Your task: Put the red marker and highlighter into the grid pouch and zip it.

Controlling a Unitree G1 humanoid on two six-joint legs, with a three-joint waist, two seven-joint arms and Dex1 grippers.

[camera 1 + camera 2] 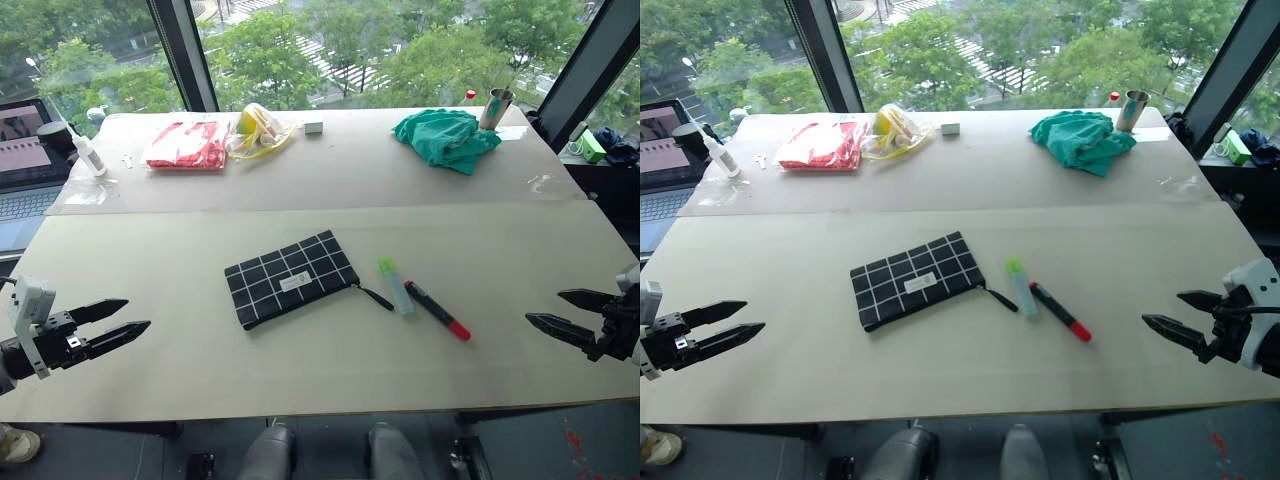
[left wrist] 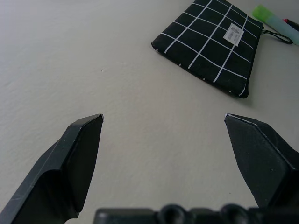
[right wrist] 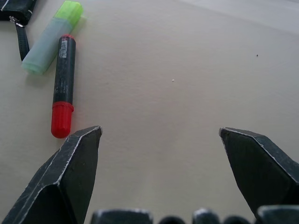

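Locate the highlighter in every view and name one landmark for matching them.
Left eye view: highlighter right of centre, between pouch strap and marker.
Right eye view: just right of centre, same neighbours.
Left wrist view: top right corner, beyond the grid pouch.
Right wrist view: top left, beside the red marker.
Shared landmark: the pouch's black zipper strap.
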